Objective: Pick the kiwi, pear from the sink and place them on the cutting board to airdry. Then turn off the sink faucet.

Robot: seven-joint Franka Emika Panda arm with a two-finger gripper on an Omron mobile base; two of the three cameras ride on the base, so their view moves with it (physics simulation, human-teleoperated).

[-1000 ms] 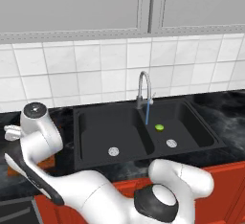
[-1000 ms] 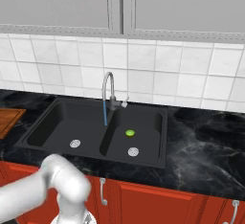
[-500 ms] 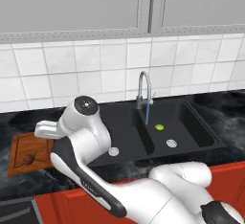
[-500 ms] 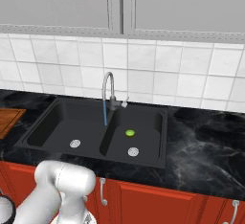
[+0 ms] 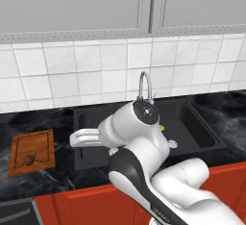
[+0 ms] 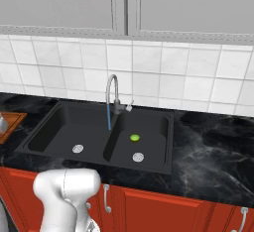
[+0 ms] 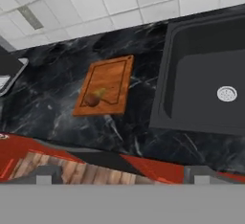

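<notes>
A brownish pear (image 7: 94,97) lies on the reddish wooden cutting board (image 7: 115,74), which rests on the counter left of the black sink (image 7: 201,70). From the left base the pear (image 5: 29,159) sits at the near end of the board (image 5: 41,142). The small green kiwi (image 6: 134,138) lies in the right basin of the sink (image 6: 59,127), near its drain. Blue water runs from the silver faucet (image 6: 113,94) into the sink. My gripper (image 7: 120,176) is open and holds nothing. It hangs over the counter's front edge between board and left basin, and its hand (image 5: 77,138) points left.
My arm's large white links (image 5: 139,142) cover most of the sink in the left base view. A cooktop corner (image 7: 8,77) lies left of the board. Black marble counter (image 6: 213,146) stretches right of the sink, with red cabinet fronts (image 6: 173,211) below.
My arm has swung right, from over the cutting board to in front of the sink. The gripper stayed open. The pear rests on the board; the kiwi has not moved.
</notes>
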